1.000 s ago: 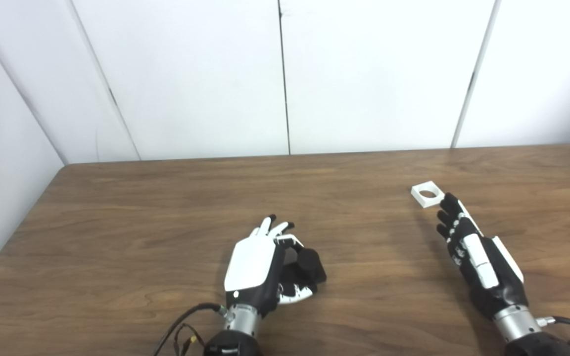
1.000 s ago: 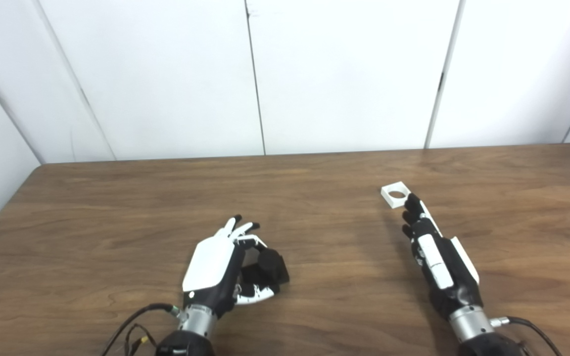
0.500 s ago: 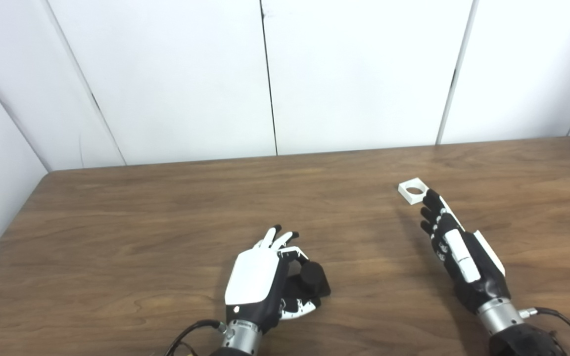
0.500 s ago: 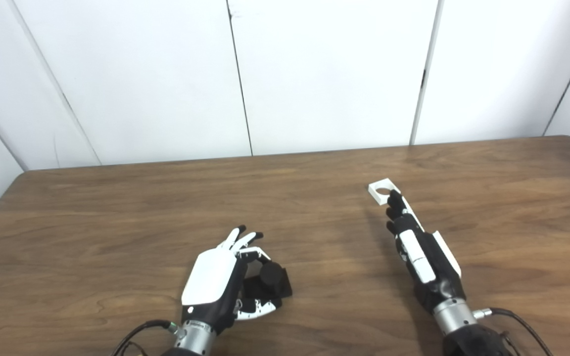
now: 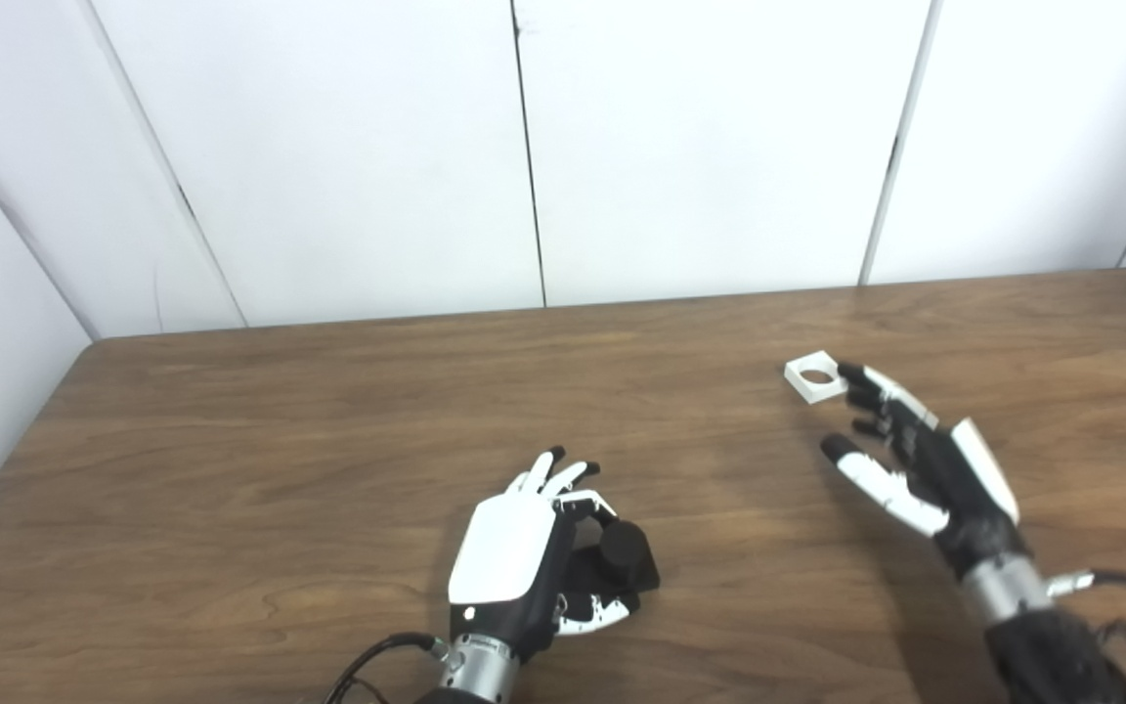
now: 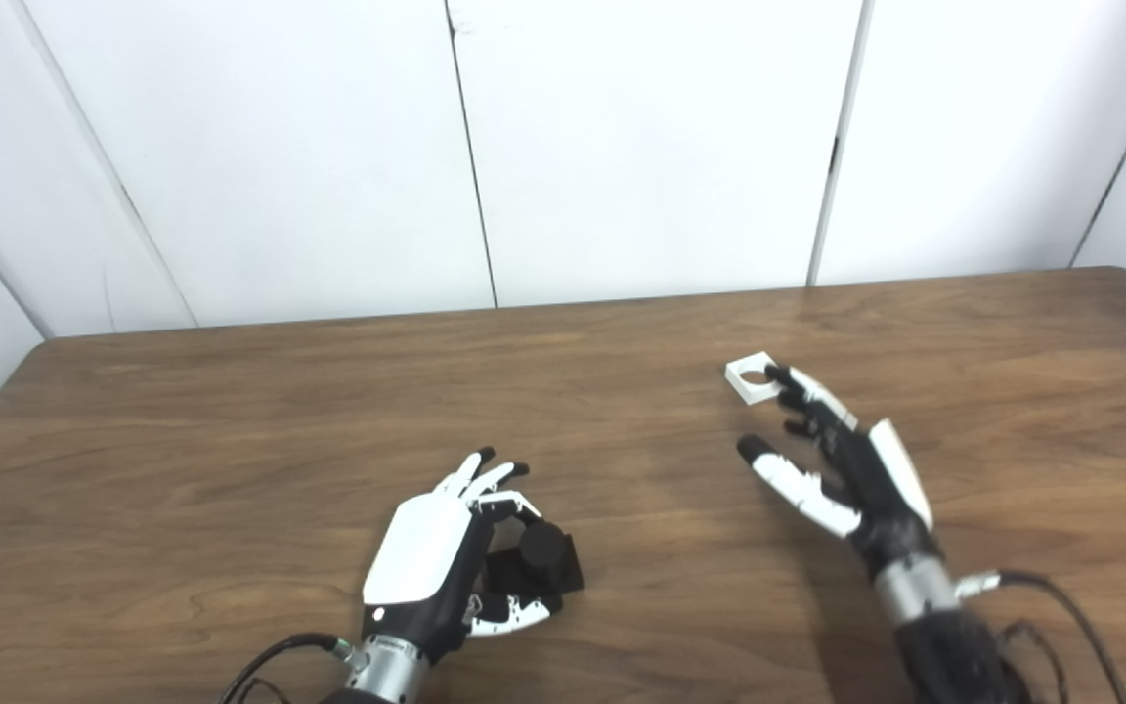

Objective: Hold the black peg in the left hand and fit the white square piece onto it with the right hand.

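Both hands, the left hand (image 5: 524, 567) and the right hand (image 5: 925, 460), are black with glossy white plates on the backs and white segments along the black-tipped fingers. Each joins a short silver metal wrist cuff, then a black forearm. Thin black cables loop from both wrists.

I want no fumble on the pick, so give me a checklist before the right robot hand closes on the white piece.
1. Black peg held in left robot hand: ok.
2. Right robot hand open, fingers apart: ok.
3. White square piece flat on table, hole up: ok.
4. Fingertips at the piece's edge: not ok, they hover well above it; contact: none.
5. Thumb placed across the piece: not ok, it is short of it.
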Robot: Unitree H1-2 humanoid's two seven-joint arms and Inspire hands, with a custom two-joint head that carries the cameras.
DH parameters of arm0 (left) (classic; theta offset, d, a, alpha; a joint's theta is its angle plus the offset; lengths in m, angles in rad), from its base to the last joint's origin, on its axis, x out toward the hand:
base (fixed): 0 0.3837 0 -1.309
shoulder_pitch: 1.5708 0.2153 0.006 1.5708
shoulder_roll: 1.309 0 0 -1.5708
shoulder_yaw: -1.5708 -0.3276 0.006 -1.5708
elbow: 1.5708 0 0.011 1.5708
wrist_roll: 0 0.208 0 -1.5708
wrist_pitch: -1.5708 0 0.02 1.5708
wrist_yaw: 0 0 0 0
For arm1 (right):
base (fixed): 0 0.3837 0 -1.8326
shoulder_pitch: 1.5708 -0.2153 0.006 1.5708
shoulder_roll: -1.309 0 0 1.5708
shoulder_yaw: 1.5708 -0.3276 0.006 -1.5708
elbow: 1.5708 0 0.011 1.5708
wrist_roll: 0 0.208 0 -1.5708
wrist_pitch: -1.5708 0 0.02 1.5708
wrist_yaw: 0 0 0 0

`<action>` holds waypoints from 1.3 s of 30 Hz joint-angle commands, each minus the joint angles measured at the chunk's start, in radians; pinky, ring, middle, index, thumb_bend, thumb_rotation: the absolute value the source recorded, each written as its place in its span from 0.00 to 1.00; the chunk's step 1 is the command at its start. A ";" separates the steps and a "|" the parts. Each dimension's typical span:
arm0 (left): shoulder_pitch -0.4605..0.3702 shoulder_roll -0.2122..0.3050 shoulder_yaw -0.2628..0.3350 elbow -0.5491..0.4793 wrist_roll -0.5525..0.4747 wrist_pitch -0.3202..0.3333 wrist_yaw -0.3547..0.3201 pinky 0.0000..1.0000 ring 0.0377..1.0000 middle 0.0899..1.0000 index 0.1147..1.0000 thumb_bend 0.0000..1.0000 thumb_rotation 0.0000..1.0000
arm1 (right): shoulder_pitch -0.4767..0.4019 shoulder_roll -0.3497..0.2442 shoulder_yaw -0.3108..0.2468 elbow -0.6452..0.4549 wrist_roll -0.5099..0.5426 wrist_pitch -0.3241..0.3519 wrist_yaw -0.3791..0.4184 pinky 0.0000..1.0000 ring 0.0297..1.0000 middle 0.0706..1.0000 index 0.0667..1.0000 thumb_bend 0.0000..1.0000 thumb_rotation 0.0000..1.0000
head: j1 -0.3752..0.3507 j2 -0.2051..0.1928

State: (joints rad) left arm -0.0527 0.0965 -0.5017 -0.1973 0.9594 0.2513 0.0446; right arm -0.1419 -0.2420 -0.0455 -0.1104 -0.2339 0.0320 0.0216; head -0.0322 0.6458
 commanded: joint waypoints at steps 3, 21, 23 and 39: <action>0.006 -0.015 -0.006 0.030 -0.002 -0.020 -0.011 0.94 0.98 0.87 0.42 0.51 0.07 | -0.134 -0.065 0.030 0.026 -0.150 0.003 -0.032 0.83 0.90 0.90 0.75 0.80 0.36 | 0.000 0.002; 0.012 -0.024 -0.009 0.032 0.015 -0.018 -0.015 0.95 0.98 0.87 0.42 0.51 0.07 | -0.362 -0.174 0.139 0.349 -0.249 0.058 0.046 1.00 1.00 0.96 0.73 0.94 0.30 | -0.010 -0.006; 0.012 -0.024 -0.009 0.032 0.015 -0.018 -0.015 0.95 0.98 0.87 0.42 0.51 0.07 | -0.364 -0.177 0.143 0.353 -0.248 0.057 0.047 1.00 1.00 0.96 0.73 0.95 0.30 | -0.010 -0.006; 0.017 -0.032 -0.011 0.045 0.020 -0.017 -0.005 0.96 0.99 0.87 0.42 0.51 0.07 | -0.604 -0.375 0.319 0.475 -0.325 0.038 0.342 1.00 1.00 0.97 0.70 0.98 0.19 | -0.015 -0.014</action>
State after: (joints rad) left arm -0.0423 0.0646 -0.4992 -0.1800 0.9652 0.2434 0.0619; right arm -0.6669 -0.5806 0.2674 0.3672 -0.5416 0.1092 0.3505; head -0.0476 0.6305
